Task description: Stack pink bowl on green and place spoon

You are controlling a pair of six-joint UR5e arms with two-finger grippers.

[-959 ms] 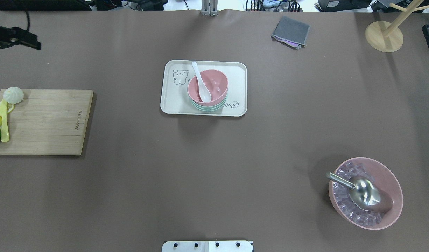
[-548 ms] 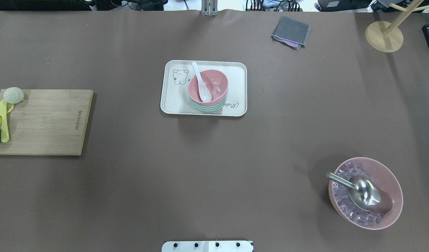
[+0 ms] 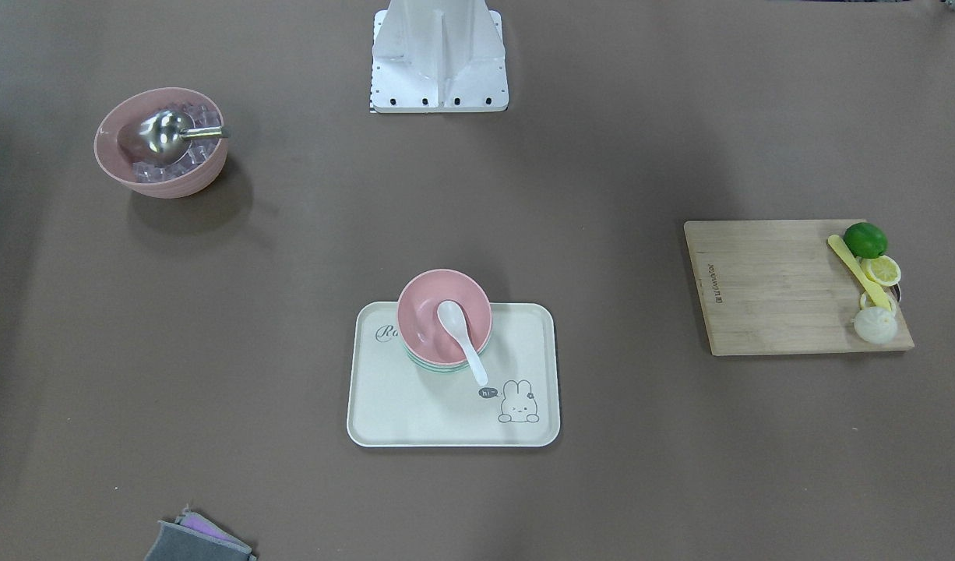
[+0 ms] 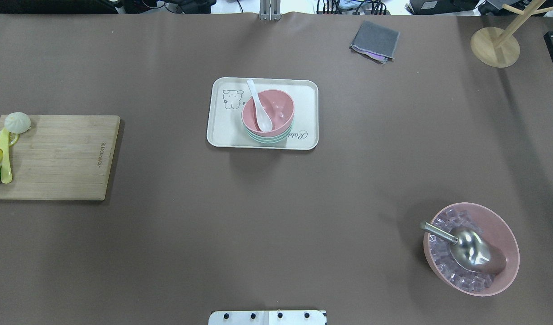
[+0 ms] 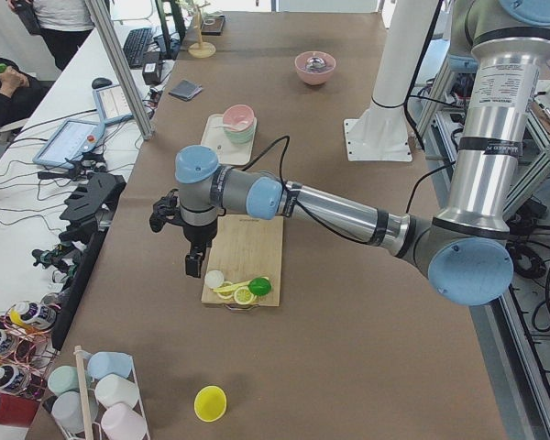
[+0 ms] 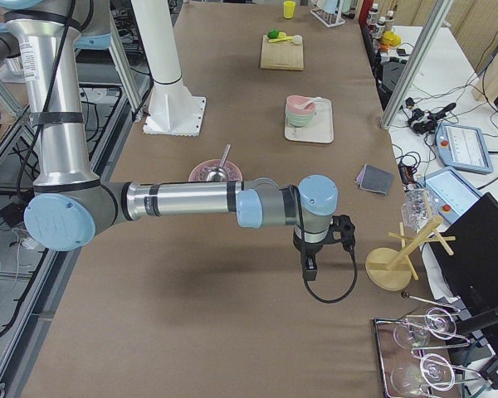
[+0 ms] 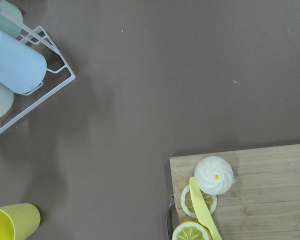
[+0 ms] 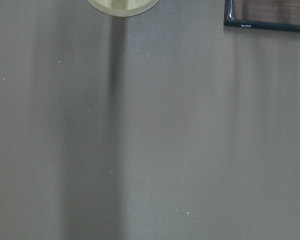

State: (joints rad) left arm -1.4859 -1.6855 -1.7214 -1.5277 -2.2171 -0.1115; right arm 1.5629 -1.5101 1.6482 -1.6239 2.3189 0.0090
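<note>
On the tray (image 4: pixel 220 133), pink bowl (image 4: pixel 278 113) sits nested in green bowl (image 4: pixel 267 138), spoon (image 4: pixel 260 109) inside. Light, rigid, likely slippery; hold by rim or handle. Left gripper (image 5: pixel 193 266), right gripper (image 6: pixel 308 267): well apart, both fully open.

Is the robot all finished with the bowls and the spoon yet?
It looks finished. Done: the pink bowl sits in the green bowl on the tray, with the white spoon resting in it. In hand: nothing; the left arm and right arm hang far from the tray. Left: nothing visible.
</note>
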